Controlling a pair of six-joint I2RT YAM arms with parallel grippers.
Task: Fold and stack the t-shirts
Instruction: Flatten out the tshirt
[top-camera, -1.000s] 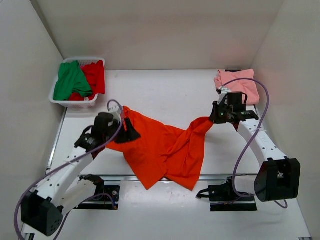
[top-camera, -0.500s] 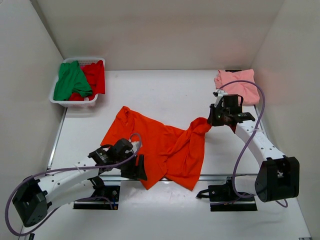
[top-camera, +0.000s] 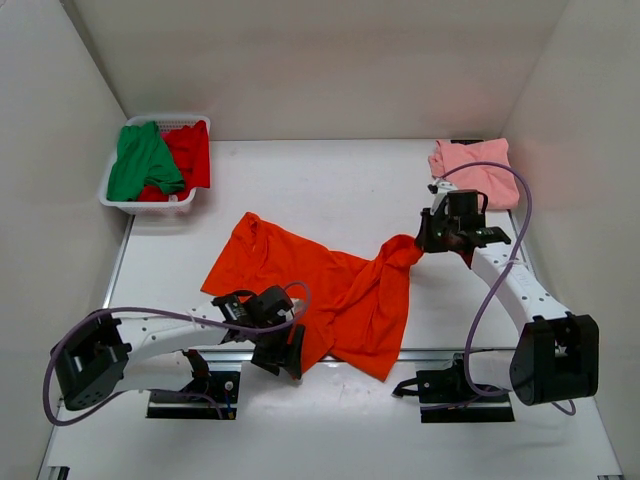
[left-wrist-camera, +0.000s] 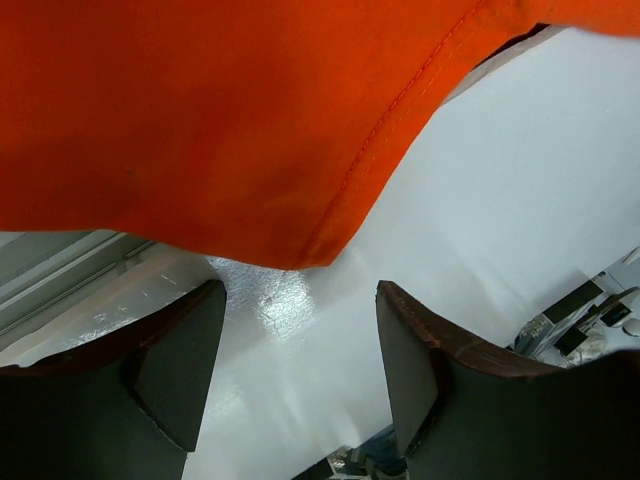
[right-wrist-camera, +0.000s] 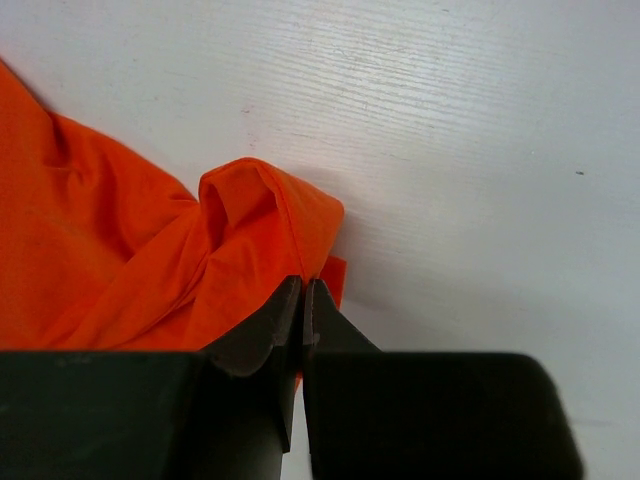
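The orange t-shirt (top-camera: 330, 290) lies crumpled across the middle of the table. My right gripper (top-camera: 424, 240) is shut on its right end (right-wrist-camera: 270, 225), pinching the cloth between its closed jaws. My left gripper (top-camera: 292, 352) is open and empty at the shirt's near bottom corner; the hemmed corner (left-wrist-camera: 310, 250) hangs just beyond the fingertips (left-wrist-camera: 190, 330). The pink t-shirt (top-camera: 478, 170) lies folded at the back right. The green t-shirt (top-camera: 140, 160) and the red t-shirt (top-camera: 190, 152) lie in the white basket (top-camera: 150, 205) at the back left.
White walls close in the table on three sides. A metal rail (top-camera: 440, 352) runs along the near edge by the arm bases. The purple cable (top-camera: 505, 215) loops over my right arm.
My left gripper swung down from above the shirt's left part to the shirt's near bottom corner. My right gripper stayed shut on the cloth, nearly still.
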